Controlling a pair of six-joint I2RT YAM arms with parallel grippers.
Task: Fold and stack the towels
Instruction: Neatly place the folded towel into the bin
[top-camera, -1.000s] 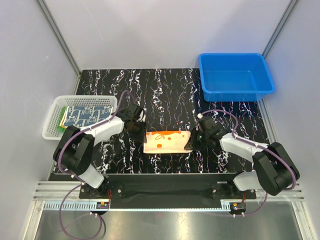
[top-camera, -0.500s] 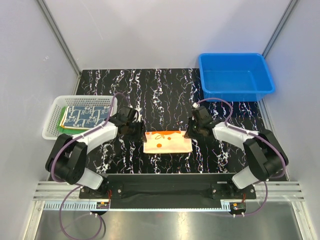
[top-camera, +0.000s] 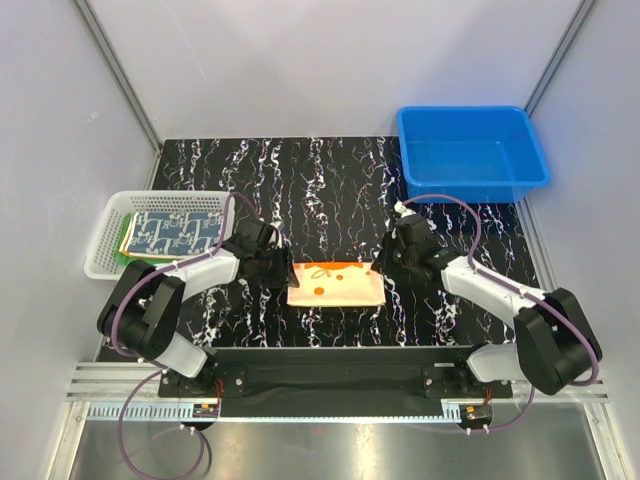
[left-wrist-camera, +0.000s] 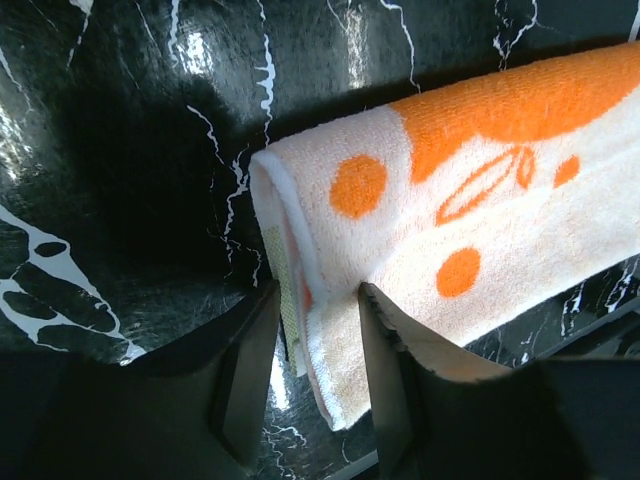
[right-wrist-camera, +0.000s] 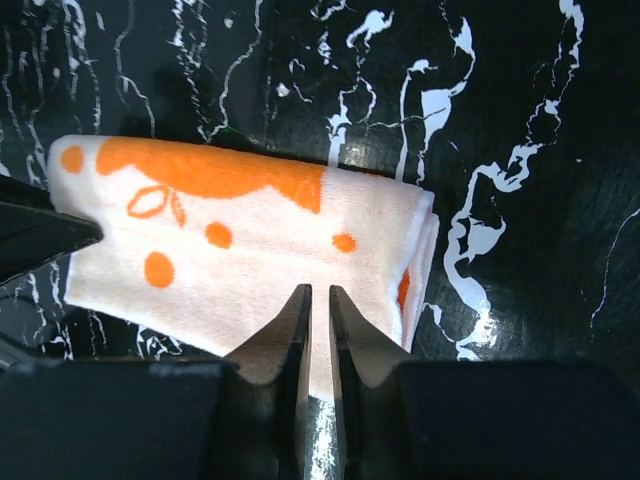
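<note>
Fox towel folded at mid-table, both my grippers at its ends.

Black marbled table (top-camera: 330, 180): blue bin (top-camera: 470, 186) at far R corner, white basket (top-camera: 100, 250) at the L edge w/ navy-and-white towel (top-camera: 175, 230) on top. White/orange fox towel (top-camera: 335, 285) lies folded near the front edge, btw my arms. My left gripper (left-wrist-camera: 318, 292) at its L end, fingers spread, straddling the folded edge. My right gripper (right-wrist-camera: 316, 292) at its R end, fingers pressed nearly together w/ thin slit, tips over cloth; can't tell if any is pinched.
</note>
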